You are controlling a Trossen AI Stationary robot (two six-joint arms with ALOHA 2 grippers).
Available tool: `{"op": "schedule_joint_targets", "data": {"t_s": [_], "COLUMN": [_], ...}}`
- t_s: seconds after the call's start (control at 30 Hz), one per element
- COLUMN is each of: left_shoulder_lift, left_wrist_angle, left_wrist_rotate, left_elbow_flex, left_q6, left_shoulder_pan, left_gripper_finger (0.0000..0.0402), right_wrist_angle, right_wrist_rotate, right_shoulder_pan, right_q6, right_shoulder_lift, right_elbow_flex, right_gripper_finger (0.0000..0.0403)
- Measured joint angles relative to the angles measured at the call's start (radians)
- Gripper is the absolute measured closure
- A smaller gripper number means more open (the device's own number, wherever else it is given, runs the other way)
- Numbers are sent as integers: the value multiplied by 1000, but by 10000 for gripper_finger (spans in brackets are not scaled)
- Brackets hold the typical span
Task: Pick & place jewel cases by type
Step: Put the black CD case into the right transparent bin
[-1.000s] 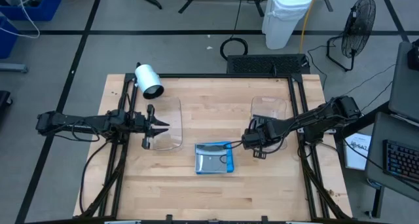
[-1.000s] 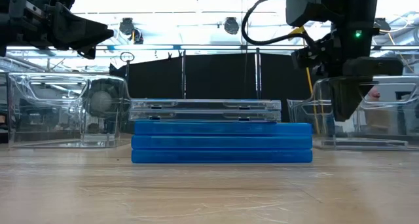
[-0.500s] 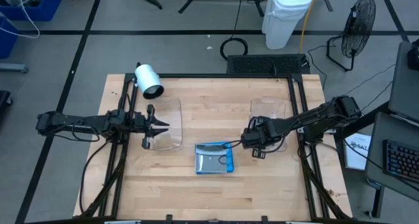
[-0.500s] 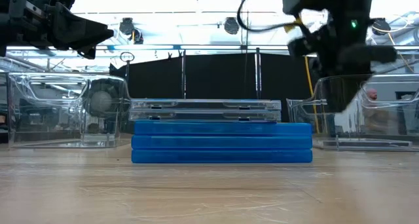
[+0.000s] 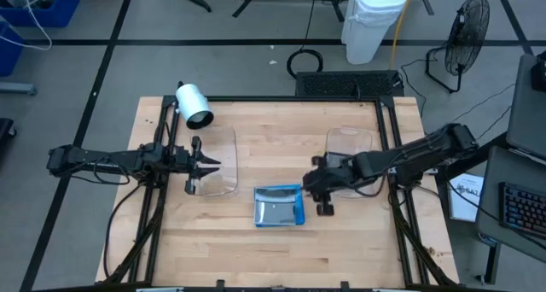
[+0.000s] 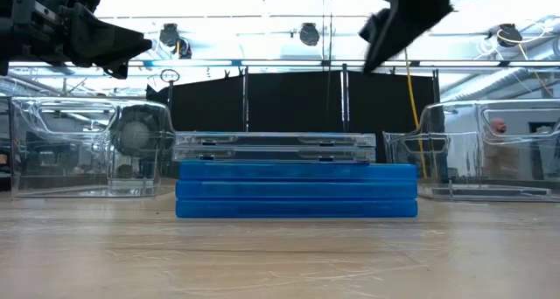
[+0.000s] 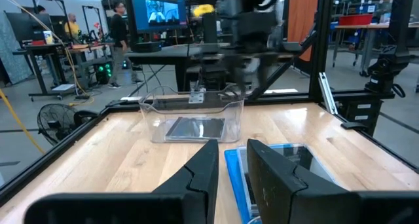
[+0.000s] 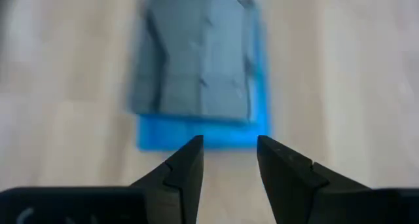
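1. Stack of thin square plastic jewel cases [image 5: 280,207]: lies mid-bench. In the low view, two dark grey/clear cases [image 6: 275,147] rest on bright blue cases [image 6: 296,191].
2. Right pincer [image 5: 322,192]: hovers just beside the stack's right edge. Its wrist view looks down on the grey top case [image 8: 195,65] with blue beneath. Fingers [image 8: 182,168] stand apart, nothing between them.
3. Left pincer [image 5: 201,163]: waits over the clear plastic tub with rounded corners [image 5: 223,174] on the left side of the pale wooden bench [image 5: 264,249]. Fingers [image 7: 201,173] show a narrow gap, holding nothing.
4. Second clear plastic tub [image 5: 350,141]: right rear of the bench, a dark case [image 7: 194,127] lying flat inside.
5. Step in hand, as judged: approach to the top grey case, not yet gripped.
6. Next move calls for: lowering the right pincer so the fingers straddle the top case's edge only, closing without dragging the case below, then carrying it to the tub of its type.
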Motion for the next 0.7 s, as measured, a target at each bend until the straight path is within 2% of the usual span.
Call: {"op": "schedule_joint_targets", "data": {"t_s": [0.17,0.43,0.57,0.7], "left_shoulder_lift": [0,1,1,1], "left_wrist_angle": [0,0,-1,-3], "left_wrist_rotate": [0,0,0,0], "left_elbow_flex": [0,0,0,0], "left_q6": [0,0,0,0], "left_shoulder_pan": [0,0,0,0], "left_gripper_finger": [314,314,314,314], "right_wrist_angle": [239,665,797,865], "right_wrist_rotate": [-23,-21,39,84], "right_shoulder_pan": [81,161,175,205], "right_q6": [-129,-267,-301,-372], "right_shoulder_lift": [15,56,102,155], "right_elbow_flex": [-67,-283,-347,-355], "right_gripper_finger": [270,270,255,234]}}
